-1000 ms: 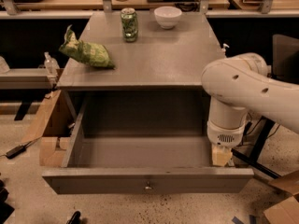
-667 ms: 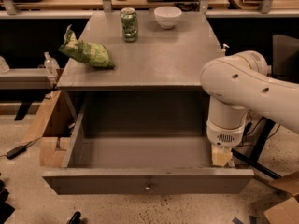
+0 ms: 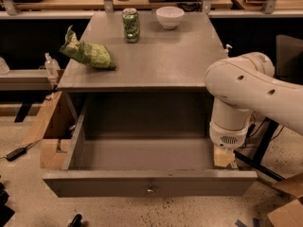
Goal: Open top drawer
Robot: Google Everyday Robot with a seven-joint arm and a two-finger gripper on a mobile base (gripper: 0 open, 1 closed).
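Note:
The top drawer (image 3: 142,186) is pulled far out from under the grey cabinet top (image 3: 156,60). Its flat grey front faces me, with a small round brass knob (image 3: 150,189) at centre. Its grey inside (image 3: 142,152) holds nothing. My white arm (image 3: 241,93) reaches in from the right and hangs down beside the drawer's right wall. My gripper (image 3: 223,157) shows only as a pale tan tip at the drawer's right front corner, clear of the knob. The other two drawers are out of view.
On the cabinet top lie a green chip bag (image 3: 87,53), a green can (image 3: 131,25) and a white bowl (image 3: 170,17). Cardboard (image 3: 47,131) leans at the left of the cabinet. A black stand leg (image 3: 258,148) is at the right.

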